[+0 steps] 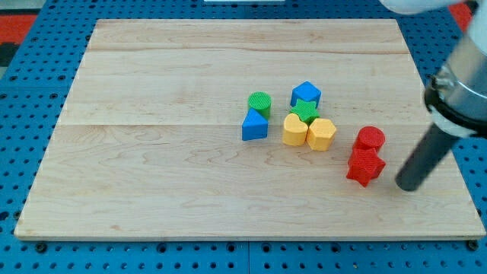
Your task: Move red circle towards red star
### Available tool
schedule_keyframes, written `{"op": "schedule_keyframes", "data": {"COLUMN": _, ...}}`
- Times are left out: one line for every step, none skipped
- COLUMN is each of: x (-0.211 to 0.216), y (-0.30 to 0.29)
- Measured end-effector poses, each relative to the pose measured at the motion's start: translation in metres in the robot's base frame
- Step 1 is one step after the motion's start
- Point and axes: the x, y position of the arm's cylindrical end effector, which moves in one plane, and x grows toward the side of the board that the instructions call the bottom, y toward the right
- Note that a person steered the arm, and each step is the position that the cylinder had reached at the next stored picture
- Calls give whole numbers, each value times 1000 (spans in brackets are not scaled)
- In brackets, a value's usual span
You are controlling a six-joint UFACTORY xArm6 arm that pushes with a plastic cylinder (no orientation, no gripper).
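nearest the view's bottom among the blocks sits the red star (364,168), on the right side of the wooden tabletop (152,190). the red circle (371,138) touches it directly above, toward the view's top; it is a short round cylinder standing upright, flat face up, so it points no particular way. no pincer exists here: the arm ends in a dark rod, slanting down from the view's upper right. my tip (406,186) rests just right of the red star, apart from it. left of these cluster two yellow blocks (308,132), a green star (306,111), a blue block (305,93), a green circle (259,102) and a blue triangle (255,125).
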Motion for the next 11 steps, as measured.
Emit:
{"op": "schedule_keyframes", "data": {"x": -20, "y": -64}}
{"op": "schedule_keyframes", "data": {"x": -25, "y": -110}}
{"op": "schedule_keyframes", "data": {"x": -15, "y": -78}}
{"op": "schedule_keyframes", "data": {"x": -36, "y": 6}}
{"op": "schedule_keyframes", "data": {"x": -58, "y": 74}}
{"op": "schedule_keyframes", "data": {"x": -77, "y": 54}}
{"op": "schedule_keyframes", "data": {"x": -50, "y": -7}}
{"op": "schedule_keyframes", "data": {"x": -12, "y": -37}}
{"op": "schedule_keyframes", "data": {"x": -6, "y": -24}}
{"op": "schedule_keyframes", "data": {"x": -58, "y": 6}}
{"op": "schedule_keyframes", "data": {"x": -88, "y": -7}}
